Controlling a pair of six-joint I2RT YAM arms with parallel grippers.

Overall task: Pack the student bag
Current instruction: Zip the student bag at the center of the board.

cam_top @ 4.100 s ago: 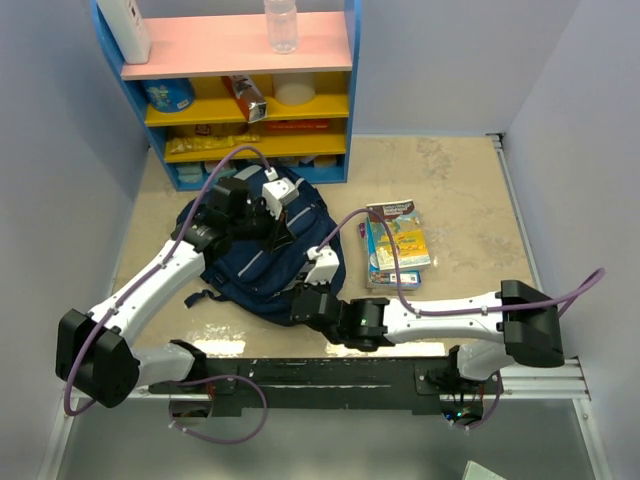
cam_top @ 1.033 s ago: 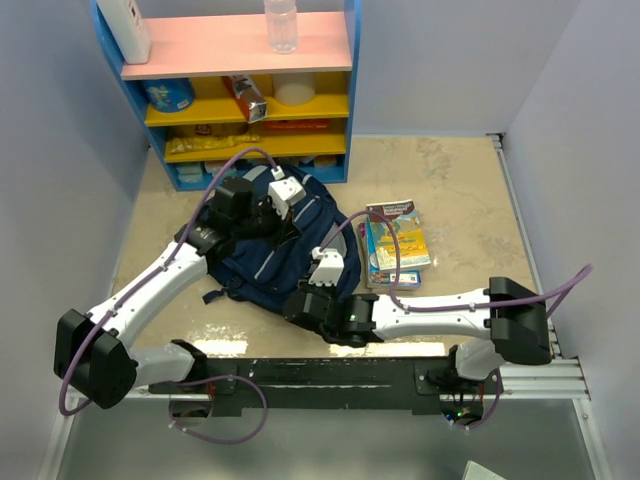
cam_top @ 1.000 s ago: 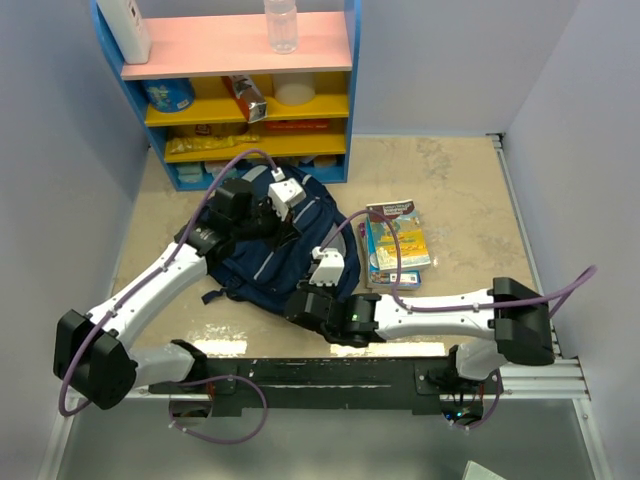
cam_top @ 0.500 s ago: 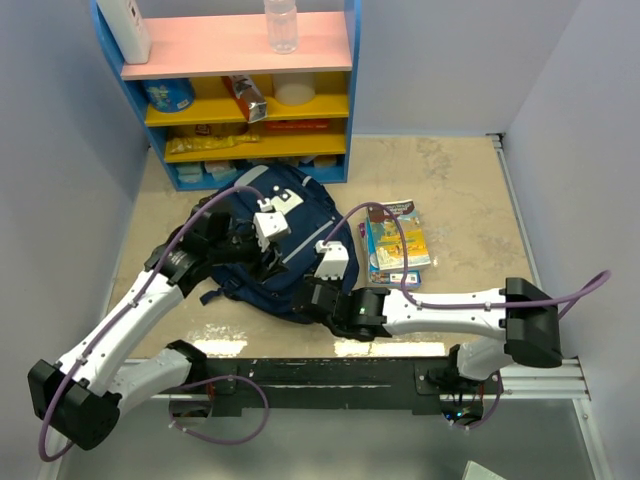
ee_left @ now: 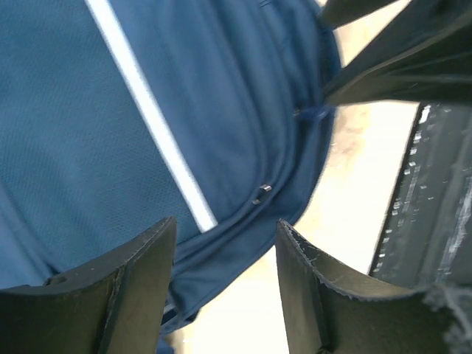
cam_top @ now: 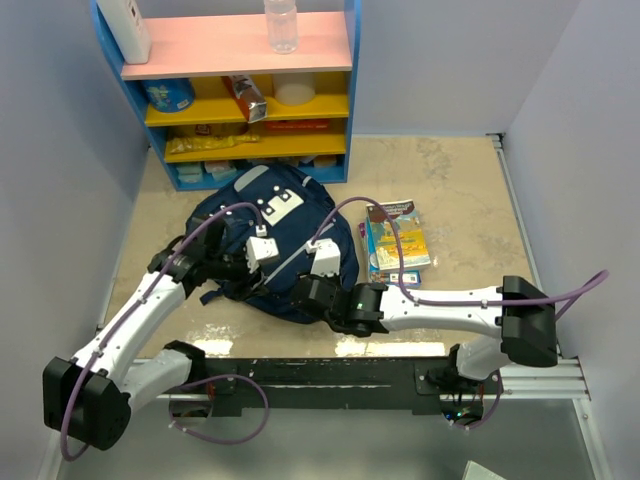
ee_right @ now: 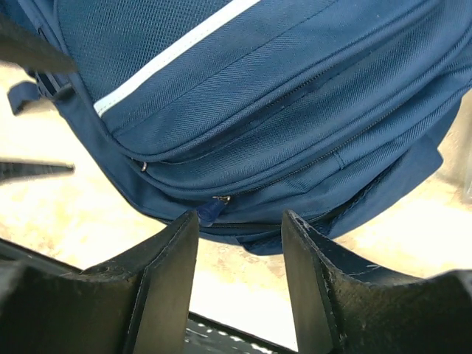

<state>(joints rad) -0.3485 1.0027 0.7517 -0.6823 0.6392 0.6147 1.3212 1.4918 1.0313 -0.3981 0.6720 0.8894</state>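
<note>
Top view. Student bag (cam_top: 285,225) lies flat on the table (cam_top: 460,190), in front of the shelf (cam_top: 240,45). Left gripper (cam_top: 270,265) sits over the bag's near-left part, right gripper (cam_top: 303,288) at its near edge. Jaw state not readable from this height. A stack of books (cam_top: 398,245) lies just beside the bag on its right, outside it. Shelf holds a bottle on the top board and boxes and tubs on the lower boards.

Left wrist view. Jaws spread wide, nothing between the fingers (ee_left: 140,287). Below them: navy fabric, a grey stripe (ee_left: 147,110), and a seam with a small metal zip pull (ee_left: 260,193). Zip looks closed there.

Right wrist view. Jaws likewise wide apart and empty, fingers (ee_right: 317,287) straddling the bag's lower edge. Two zip lines visible, both appear closed; a blue pull tab (ee_right: 210,214) hangs between the fingers, not gripped.

Progress, as a judgement: early. No compartment seen open and nothing seen inside the bag. Opening a zip, loading the books and closing up remain.
</note>
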